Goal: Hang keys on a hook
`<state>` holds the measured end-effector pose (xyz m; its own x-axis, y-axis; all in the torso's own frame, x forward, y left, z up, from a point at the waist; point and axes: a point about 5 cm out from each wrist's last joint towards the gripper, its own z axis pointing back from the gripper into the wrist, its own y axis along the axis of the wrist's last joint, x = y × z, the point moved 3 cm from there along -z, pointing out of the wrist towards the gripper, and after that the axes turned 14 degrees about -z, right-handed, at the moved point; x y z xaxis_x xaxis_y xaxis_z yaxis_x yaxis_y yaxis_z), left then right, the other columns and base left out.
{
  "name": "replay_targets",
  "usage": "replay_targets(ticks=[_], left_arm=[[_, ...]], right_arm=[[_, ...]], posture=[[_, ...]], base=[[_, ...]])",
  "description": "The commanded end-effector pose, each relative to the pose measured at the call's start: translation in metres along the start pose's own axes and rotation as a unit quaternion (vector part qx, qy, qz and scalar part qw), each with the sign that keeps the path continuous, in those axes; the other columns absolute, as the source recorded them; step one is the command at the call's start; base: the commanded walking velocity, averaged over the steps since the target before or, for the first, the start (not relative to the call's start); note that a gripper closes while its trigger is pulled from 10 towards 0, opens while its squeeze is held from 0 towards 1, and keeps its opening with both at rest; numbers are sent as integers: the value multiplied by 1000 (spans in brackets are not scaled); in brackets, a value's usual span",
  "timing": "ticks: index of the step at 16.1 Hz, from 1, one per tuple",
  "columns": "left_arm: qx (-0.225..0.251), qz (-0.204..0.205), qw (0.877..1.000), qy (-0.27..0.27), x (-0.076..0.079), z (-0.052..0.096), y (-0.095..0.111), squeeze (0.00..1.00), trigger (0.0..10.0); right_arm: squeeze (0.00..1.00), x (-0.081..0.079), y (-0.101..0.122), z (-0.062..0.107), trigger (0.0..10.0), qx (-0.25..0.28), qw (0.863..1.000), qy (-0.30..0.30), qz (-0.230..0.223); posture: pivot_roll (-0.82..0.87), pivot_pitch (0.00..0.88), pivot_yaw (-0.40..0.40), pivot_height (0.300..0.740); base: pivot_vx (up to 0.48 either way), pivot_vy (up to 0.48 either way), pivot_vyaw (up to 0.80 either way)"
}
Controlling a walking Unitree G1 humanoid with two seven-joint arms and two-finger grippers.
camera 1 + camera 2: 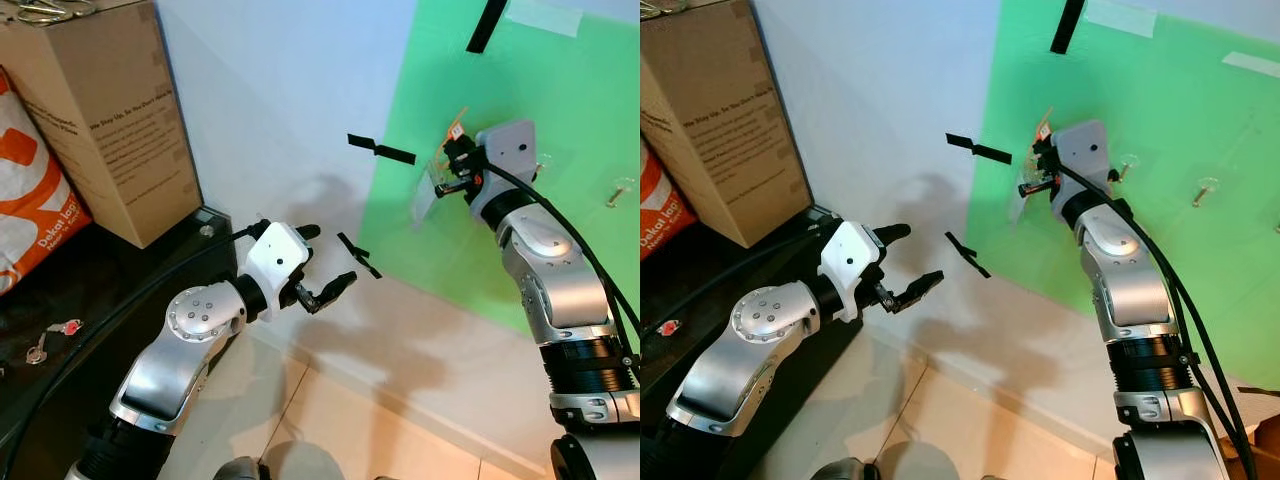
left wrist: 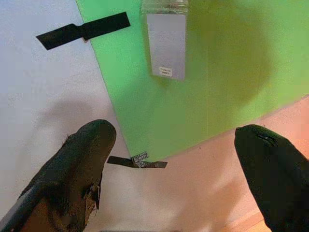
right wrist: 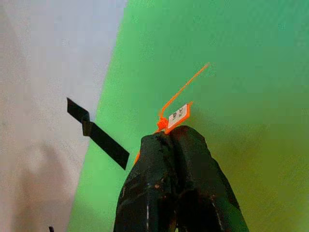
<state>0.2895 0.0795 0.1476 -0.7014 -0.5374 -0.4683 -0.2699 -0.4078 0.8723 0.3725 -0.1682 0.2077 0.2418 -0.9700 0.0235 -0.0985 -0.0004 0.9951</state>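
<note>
Right tool (image 1: 452, 152) clamped on orange tag (image 3: 177, 114) at green board (image 1: 560, 230) — clear hook (image 1: 618, 192) well aside; left tool (image 1: 325, 262) apart, idle.

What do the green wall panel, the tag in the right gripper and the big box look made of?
Green panel: matte sheet, probably paper or card, taped flat. Tag pinched in the shut right gripper: orange plastic tie with a small printed label. Box: brown corrugated cardboard, printed.
</note>
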Motion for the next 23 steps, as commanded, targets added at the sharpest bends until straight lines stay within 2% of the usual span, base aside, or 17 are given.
replay_targets(ticks=[1,3,6,7,9,10,12,13,16,18,20,22,23], left_arm=[[-3,-4,1000,-6,3,0,0,0,10000],[-3,-5,1000,-7,3,0,0,0,10000],[-1,-6,1000,-9,4,0,0,0,10000],[-1,-6,1000,-9,4,0,0,0,10000],[-1,-6,1000,-10,5,0,0,0,10000],[-1,-7,1000,-11,5,0,1,0,10000],[-1,-7,1000,-12,5,0,1,0,10000],[-1,-8,1000,-12,5,0,0,0,10000],[-3,-7,1000,-12,4,0,0,0,10000],[-3,-7,1000,-11,4,0,0,0,10000],[-3,-7,1000,-11,4,0,0,0,10000],[-2,-6,1000,-12,4,-1,0,0,10000],[-2,-6,1000,-12,4,-1,0,0,10000]], right_arm=[[0,2,2,-1,10000,-2,1000,1,7],[0,3,5,-2,10000,6,1000,-9,-12],[0,22,21,-4,10000,51,989,-64,-127],[0,27,26,-4,10000,66,984,-72,-147],[0,28,32,-3,10000,82,981,-72,-160],[0,26,32,-2,10000,80,983,-70,-149],[0,22,24,-2,10000,59,987,-66,-131],[0,23,22,-2,10000,59,986,-70,-138],[0,30,14,2,10000,47,974,-88,-203],[0,29,-10,7,10000,-6,964,-77,-256],[0,26,-24,12,10000,-35,956,-71,-283],[0,29,-35,18,10000,-44,935,-78,-344],[0,29,-34,18,10000,-44,932,-78,-351]], posture=[[-44,0,-67,740],[-44,0,-68,740],[-44,0,-68,740],[-44,0,-68,740],[-45,0,-66,740],[-45,0,-66,740],[-42,0,-67,740],[-41,0,-68,740],[-41,0,-69,740],[-41,0,-70,740],[-42,0,-69,740],[-44,0,-68,740],[-44,0,-67,740]], base=[[0,0,0],[0,0,0],[0,0,0],[0,0,0],[0,0,0],[0,0,0],[0,0,0],[0,0,0],[0,0,0],[0,0,0],[0,0,0],[0,0,0],[0,0,0]])
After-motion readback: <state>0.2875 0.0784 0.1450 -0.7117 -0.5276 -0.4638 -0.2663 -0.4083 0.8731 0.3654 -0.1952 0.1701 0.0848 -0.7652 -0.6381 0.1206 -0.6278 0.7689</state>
